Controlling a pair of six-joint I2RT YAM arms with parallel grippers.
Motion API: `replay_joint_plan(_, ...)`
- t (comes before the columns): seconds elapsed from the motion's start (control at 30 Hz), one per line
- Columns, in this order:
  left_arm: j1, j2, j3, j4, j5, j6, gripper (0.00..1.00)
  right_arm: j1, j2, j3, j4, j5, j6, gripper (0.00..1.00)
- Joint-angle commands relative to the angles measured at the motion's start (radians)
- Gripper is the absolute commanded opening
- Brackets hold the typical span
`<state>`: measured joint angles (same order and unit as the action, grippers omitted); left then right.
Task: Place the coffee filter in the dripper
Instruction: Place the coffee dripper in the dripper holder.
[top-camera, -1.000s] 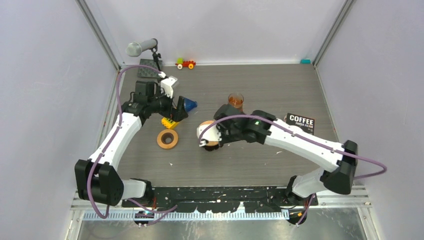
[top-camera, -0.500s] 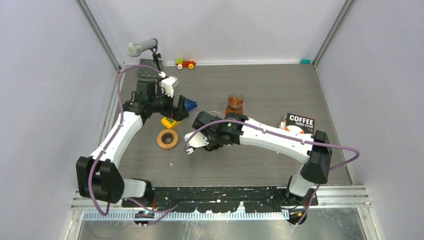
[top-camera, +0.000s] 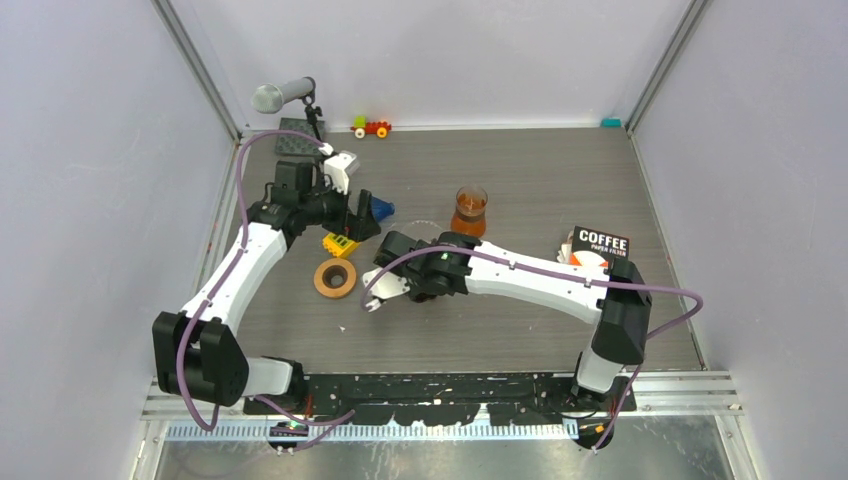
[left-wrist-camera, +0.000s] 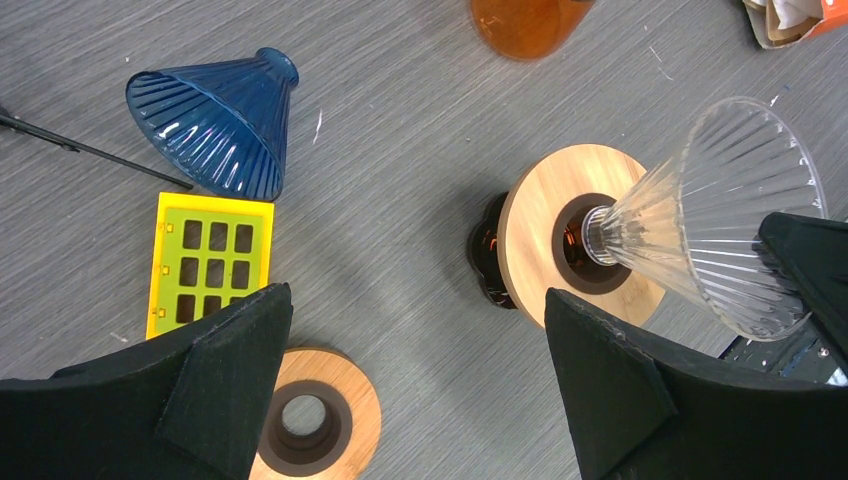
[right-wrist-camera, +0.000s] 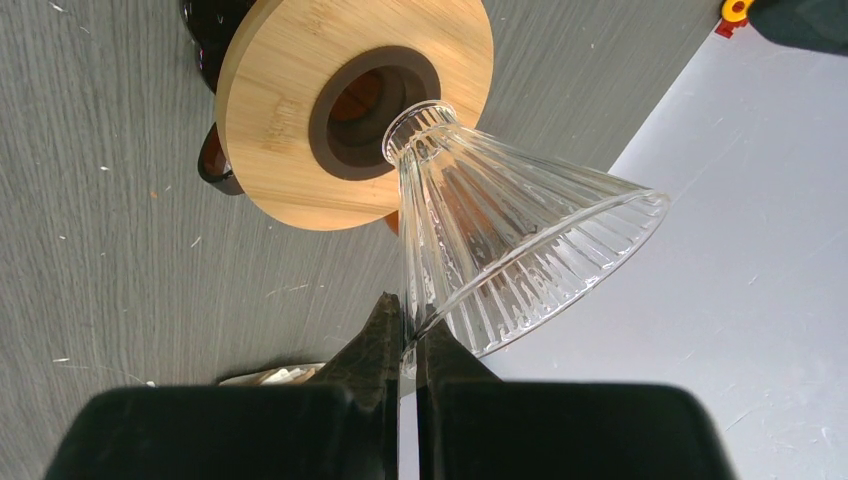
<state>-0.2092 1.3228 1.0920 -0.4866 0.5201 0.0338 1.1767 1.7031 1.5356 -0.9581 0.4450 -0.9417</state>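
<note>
The clear ribbed glass dripper (right-wrist-camera: 500, 260) is tilted, with its narrow neck at the hole of a wooden collar (right-wrist-camera: 290, 160). My right gripper (right-wrist-camera: 410, 335) is shut on the dripper's rim. The left wrist view shows the same dripper (left-wrist-camera: 720, 220) and collar (left-wrist-camera: 535, 235), with a dark glass piece under the collar. My left gripper (left-wrist-camera: 415, 300) is open and empty above the table between a loose wooden ring (left-wrist-camera: 340, 390) and the collar. The filters show as white paper in the black coffee filter box (top-camera: 600, 243). From above, my right arm hides part of the dripper.
A blue dripper (left-wrist-camera: 215, 120) lies on its side beside a yellow-green brick (left-wrist-camera: 205, 260). A glass of amber liquid (top-camera: 471, 203) stands behind my right arm. A microphone stand (top-camera: 283, 95) and a toy car (top-camera: 372, 127) are at the back wall.
My right arm has moved a little to the left with its gripper, and it now covers the wooden collar that partly showed from above. My left arm has barely moved.
</note>
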Motion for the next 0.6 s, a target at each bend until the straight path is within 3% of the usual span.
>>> replay_joint_plan(0.0,-0.008,-0.019,0.03,0.04,0.022,-0.011,1.0,0.009,0.001,-0.001,0.04,0.059,-0.029,0.0)
replay_joint_plan(0.57,-0.029,-0.019,0.045,0.039,0.013,-0.014,1.0,0.026,0.022,-0.042,0.047,0.062,-0.01,0.01)
